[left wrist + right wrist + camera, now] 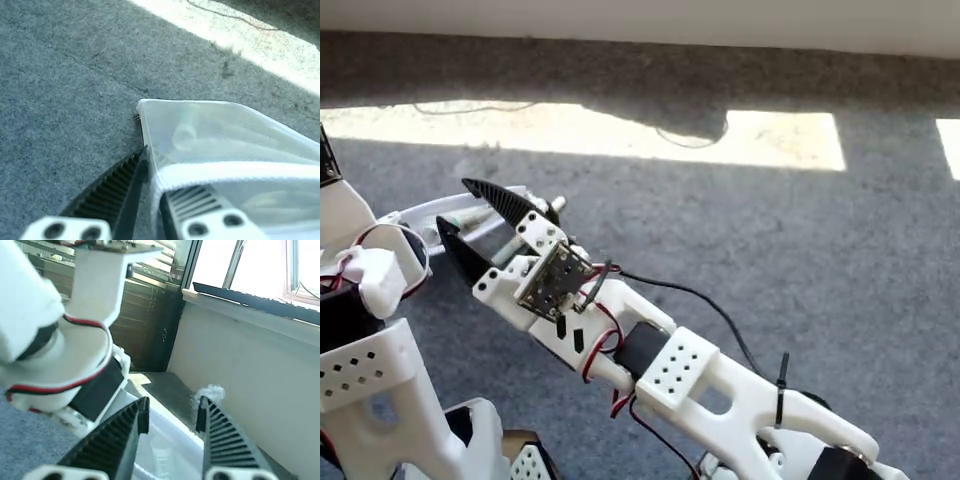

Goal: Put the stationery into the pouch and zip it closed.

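Beyond the fingertips of the right gripper (455, 205) lies grey carpet (770, 230), crossed by a strip of sunlight (620, 135) with a thin cable (685, 140) trailing over it. Close beside those fingers bulks the left arm (45, 315), which stands in front of one end of the pouch (420, 213). A pale wall (250, 370) rises past the fingertips in the right wrist view.

The right gripper's two black fingers are spread apart and grasp nothing. The translucent mesh pouch lies in the gap between them, and I cannot tell whether either finger touches it.

The left gripper (152, 175) is clenched on the pouch's white edge band. One ribbed finger (117, 192) presses the outer face, and the other shows through the mesh on the far side. From that grip the pouch stretches away past the fingertips over the carpet.

A rounded pale thing (184, 136) shows through the mesh ahead of the left fingers; what it is cannot be made out. The pouch's far side is cut off at the picture's edge, and its zip cannot be made out.
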Available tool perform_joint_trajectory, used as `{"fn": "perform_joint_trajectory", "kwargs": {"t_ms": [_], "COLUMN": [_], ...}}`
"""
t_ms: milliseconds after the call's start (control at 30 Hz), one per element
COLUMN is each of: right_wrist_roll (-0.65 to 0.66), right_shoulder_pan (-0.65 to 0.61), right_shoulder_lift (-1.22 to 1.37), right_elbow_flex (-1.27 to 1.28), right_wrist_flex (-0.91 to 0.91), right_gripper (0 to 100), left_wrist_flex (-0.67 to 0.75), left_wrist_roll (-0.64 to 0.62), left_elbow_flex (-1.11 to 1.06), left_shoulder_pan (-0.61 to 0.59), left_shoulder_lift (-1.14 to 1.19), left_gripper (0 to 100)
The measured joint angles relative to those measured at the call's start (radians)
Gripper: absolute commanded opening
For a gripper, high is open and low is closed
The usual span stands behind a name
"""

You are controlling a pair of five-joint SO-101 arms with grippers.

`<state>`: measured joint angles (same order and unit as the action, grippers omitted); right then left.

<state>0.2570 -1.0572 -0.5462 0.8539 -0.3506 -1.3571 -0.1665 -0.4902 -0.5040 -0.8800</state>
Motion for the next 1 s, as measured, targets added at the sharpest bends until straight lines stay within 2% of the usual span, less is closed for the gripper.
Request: {"fn": "perform_joint_trajectory", "kwargs": {"t_ms": [133,300,433,600,767,1000], "right_wrist_roll": [0.0,-0.035,-0.18,-0.287,-0.365,-0.413], "right_shoulder_pan": [-0.015,-0.008,0.069,0.195,0.279,0.296], "right_shoulder_lift": [-0.049,-0.152,-0.184,-0.166,-0.084,0.051], "right_elbow_flex": [0.0,-0.005,-0.112,-0.298,-0.41,-0.525], "right_wrist_flex": [0.012,0.198,0.399,0.628,0.721,0.815], "right_gripper": [14.6,14.6,14.7,14.7,14.7,14.7], "left_wrist_flex": [0.0,0.0,0.0,0.0,0.0,0.0], "left_wrist_roll": [0.0,0.0,0.0,0.0,-0.002,-0.017], "left_elbow_flex": [0.0,0.0,0.0,0.0,0.003,0.003], "left_shoulder_pan": [0.0,-0.002,-0.074,-0.157,-0.219,-0.367], "left_shoulder_lift": [0.0,0.0,0.0,0.0,0.0,-0.078], "left_gripper": [1,1,1,1,1,1]}}
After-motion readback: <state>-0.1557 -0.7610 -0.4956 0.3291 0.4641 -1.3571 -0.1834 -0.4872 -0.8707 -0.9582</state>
